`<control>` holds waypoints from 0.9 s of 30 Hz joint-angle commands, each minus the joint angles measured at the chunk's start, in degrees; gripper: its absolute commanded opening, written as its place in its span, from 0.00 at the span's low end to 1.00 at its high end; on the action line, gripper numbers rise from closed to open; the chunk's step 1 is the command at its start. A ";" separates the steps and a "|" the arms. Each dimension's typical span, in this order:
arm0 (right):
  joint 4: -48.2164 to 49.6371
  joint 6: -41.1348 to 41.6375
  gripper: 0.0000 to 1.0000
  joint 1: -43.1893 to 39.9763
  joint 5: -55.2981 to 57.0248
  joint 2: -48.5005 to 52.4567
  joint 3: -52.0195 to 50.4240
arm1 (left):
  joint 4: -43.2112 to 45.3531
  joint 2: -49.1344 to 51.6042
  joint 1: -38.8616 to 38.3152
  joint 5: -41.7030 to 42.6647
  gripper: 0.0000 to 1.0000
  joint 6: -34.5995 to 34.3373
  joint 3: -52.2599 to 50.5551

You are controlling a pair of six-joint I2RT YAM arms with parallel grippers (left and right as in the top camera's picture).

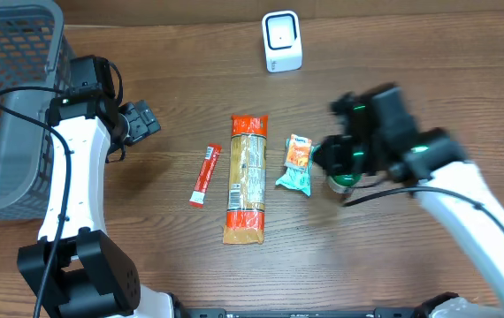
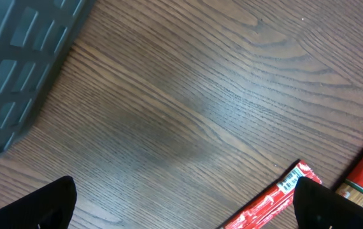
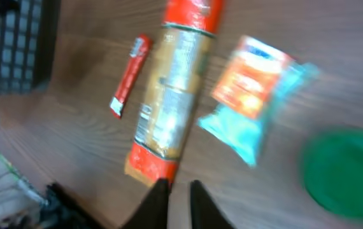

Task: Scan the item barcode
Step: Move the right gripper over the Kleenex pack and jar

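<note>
Nearly closed gripper (image 3: 179, 202) below a long red-ended package (image 3: 174, 95), orange-and-teal packet (image 3: 255, 89) and green lid (image 3: 346, 168).

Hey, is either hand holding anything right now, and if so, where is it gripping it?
Nothing is held. The left hand is open and empty; the right hand has its fingers nearly together with nothing between them.
</note>
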 commanded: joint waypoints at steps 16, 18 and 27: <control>23.30 5.42 0.80 24.17 18.34 19.19 1.31 | 0.00 -0.87 -0.09 0.07 1.00 0.61 0.87; 23.19 5.40 0.80 23.52 19.47 18.78 1.33 | 0.00 -0.87 -0.09 0.07 1.00 0.61 0.87; 16.61 5.68 0.72 13.64 19.58 17.25 6.95 | 0.00 -0.87 -0.11 0.09 1.00 0.61 0.87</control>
